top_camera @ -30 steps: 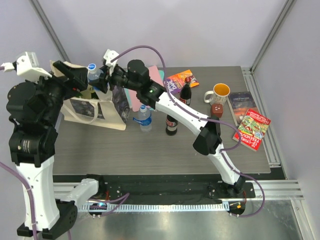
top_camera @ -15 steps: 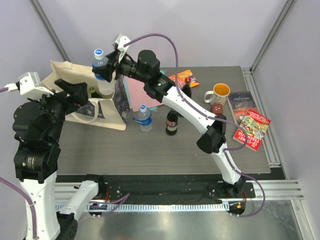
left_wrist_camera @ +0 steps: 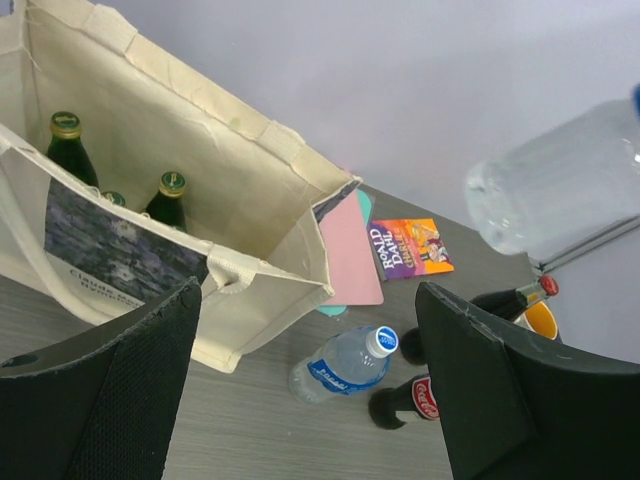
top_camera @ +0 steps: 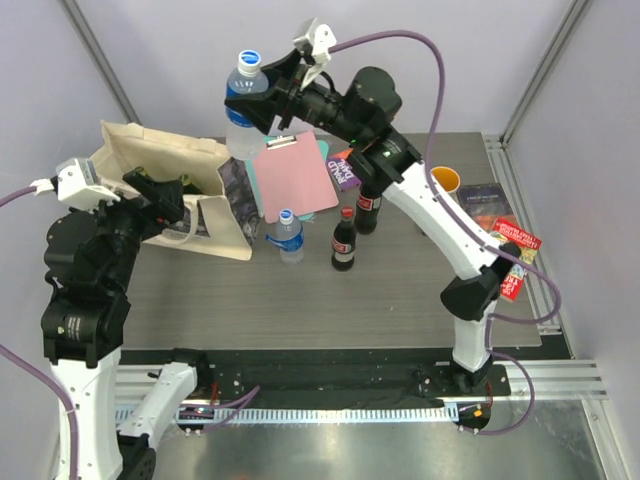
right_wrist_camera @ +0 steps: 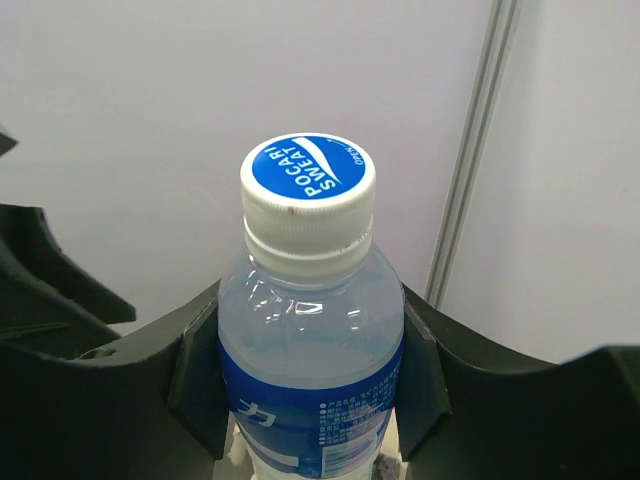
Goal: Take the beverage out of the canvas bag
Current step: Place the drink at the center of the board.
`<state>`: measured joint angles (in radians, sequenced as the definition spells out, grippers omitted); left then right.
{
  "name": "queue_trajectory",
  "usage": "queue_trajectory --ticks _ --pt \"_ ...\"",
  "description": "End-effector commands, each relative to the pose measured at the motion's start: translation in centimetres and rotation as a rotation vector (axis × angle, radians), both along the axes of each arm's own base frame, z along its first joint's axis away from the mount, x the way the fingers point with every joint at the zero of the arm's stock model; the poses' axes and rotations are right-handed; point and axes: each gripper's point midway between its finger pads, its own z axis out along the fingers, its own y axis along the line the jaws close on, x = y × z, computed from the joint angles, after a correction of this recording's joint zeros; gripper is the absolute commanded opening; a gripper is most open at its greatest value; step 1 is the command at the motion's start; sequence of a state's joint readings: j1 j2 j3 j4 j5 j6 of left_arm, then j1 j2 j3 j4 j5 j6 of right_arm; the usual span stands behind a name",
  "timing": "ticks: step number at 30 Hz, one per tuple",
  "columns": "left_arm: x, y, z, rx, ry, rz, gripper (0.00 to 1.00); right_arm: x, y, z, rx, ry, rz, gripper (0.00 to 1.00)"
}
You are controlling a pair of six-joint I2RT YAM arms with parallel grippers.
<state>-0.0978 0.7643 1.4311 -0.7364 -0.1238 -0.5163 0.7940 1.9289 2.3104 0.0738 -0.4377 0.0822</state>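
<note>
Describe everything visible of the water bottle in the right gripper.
The bottle is clear plastic holding clear liquid, with a blue label and a white cap printed Pocari Sweat on blue. It hangs roughly upright in the air, clear of the canvas bag, touching nothing but the right gripper, whose fingers clamp its body at the label.

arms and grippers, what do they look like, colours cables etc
The left arm and right arm both have white links with chunky black joints. A purple cable trails along each. The fingers are matt black and broad, and a small white block sits at each wrist.
</note>
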Motion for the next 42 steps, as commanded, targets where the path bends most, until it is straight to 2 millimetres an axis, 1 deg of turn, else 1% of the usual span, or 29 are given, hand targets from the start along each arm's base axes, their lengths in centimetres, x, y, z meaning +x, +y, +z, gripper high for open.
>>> queue_trajectory --ticks 1,2,3,5,6,7,10,12,13,14,15,16,17,18,19,20,21,23,25,26,27,29,30,32,33,35,36,37,42 --pt "0.4 0.1 -0.2 0.009 -0.016 0.006 0.89 -5.0 -5.7 6.0 0.085 -0.149 0.018 0.03" --pt "0.5 0.0 -0.4 0.009 -0.013 0.003 0.89 -6.2 -7.3 6.9 0.093 -0.165 0.010 0.03" --pt "0.6 0.0 -0.4 0.009 -0.014 0.001 0.89 -5.6 -7.1 5.1 0.058 -0.136 0.006 0.03" --pt "1.0 -0.1 -1.0 0.011 0.000 -0.004 0.89 -6.0 -8.6 4.6 0.041 -0.142 -0.009 0.03" --pt "1.1 -0.2 -0.9 0.011 -0.002 -0.007 0.89 -7.1 -9.9 5.3 0.049 -0.158 -0.015 0.03" --pt "1.4 -0.2 -1.3 0.014 0.007 -0.007 0.89 -6.6 -10.3 4.0 0.025 -0.138 -0.029 0.03" --pt "2.1 -0.2 -1.9 0.020 0.023 -0.004 0.90 -7.0 -12.5 3.1 0.012 -0.123 -0.064 0.03" --pt "2.5 -0.2 -2.1 0.022 0.026 0.000 0.90 -6.2 -14.1 1.6 -0.011 -0.107 -0.111 0.03" --pt "2.7 -0.1 -2.3 0.023 0.030 0.006 0.90 -7.1 -15.5 2.3 0.001 -0.126 -0.130 0.03" --pt "2.9 0.0 -2.3 0.023 0.029 0.011 0.91 -6.7 -16.7 2.0 -0.005 -0.125 -0.167 0.03" --pt "3.1 0.1 -2.6 0.020 0.033 0.020 0.91 -6.1 -17.2 0.7 -0.021 -0.102 -0.192 0.03" --pt "3.3 0.1 -3.0 0.018 0.042 0.023 0.91 -7.0 -18.6 1.2 -0.008 -0.120 -0.216 0.03" --pt "3.5 0.1 -3.1 0.016 0.039 0.025 0.91 -6.6 -19.8 0.7 -0.013 -0.111 -0.253 0.03" --pt "3.6 0.1 -3.4 0.007 0.046 0.029 0.92 -5.8 -20.4 -1.0 -0.028 -0.077 -0.285 0.03" --pt "3.9 0.1 -3.8 0.004 0.058 0.031 0.92 -6.8 -21.8 -0.5 -0.011 -0.092 -0.310 0.03" --pt "4.1 0.1 -3.9 -0.001 0.058 0.032 0.92 -6.6 -22.6 -1.2 -0.015 -0.080 -0.339 0.03" --pt "4.3 0.0 -4.6 -0.007 0.073 0.032 0.92 -5.2 -24.3 -3.0 -0.023 -0.039 -0.414 0.03" --pt "4.7 0.0 -4.9 -0.026 0.077 0.036 0.93 -5.3 -26.7 -4.6 -0.009 -0.003 -0.486 0.03" --pt "5.0 0.0 -5.2 -0.033 0.082 0.043 0.92 -4.3 -29.5 -5.9 0.010 0.042 -0.591 0.03" --pt "5.1 0.1 -5.2 -0.036 0.081 0.048 0.93 -4.9 -30.6 -6.1 0.020 0.041 -0.623 0.04" --pt "5.1 0.0 -5.2 -0.038 0.080 0.047 0.93 -3.9 -31.5 -8.5 0.001 0.090 -0.666 0.04" --pt "5.4 0.0 -5.3 -0.040 0.085 0.047 0.93 -4.1 -32.6 -10.0 0.014 0.120 -0.711 0.04" --pt "5.5 0.0 -5.4 -0.040 0.088 0.049 0.93 -3.4 -32.9 -12.5 -0.004 0.168 -0.732 0.04" --pt "5.7 0.1 -5.5 -0.040 0.094 0.054 0.93 -2.6 -33.8 -14.3 0.004 0.186 -0.790 0.04" --pt "5.8 0.1 -5.6 -0.040 0.095 0.054 0.93 -2.0 -34.0 -17.0 -0.016 0.220 -0.805 0.05" --pt "5.8 0.1 -5.7 -0.041 0.098 0.056 0.93 -1.7 -34.3 -17.8 0.001 0.186 -0.827 0.05" --pt "5.7 0.1 -5.7 -0.040 0.098 0.059 0.93 -1.3 -34.2 -19.9 -0.015 0.211 -0.824 0.05" --pt "5.6 0.2 -5.7 -0.042 0.098 0.060 0.93 -1.0 -34.1 -20.1 -0.004 0.197 -0.821 0.05" --pt "5.1 0.3 -6.1 -0.047 0.108 0.068 0.93 0.6 -33.3 -24.3 -0.038 0.237 -0.800 0.06"
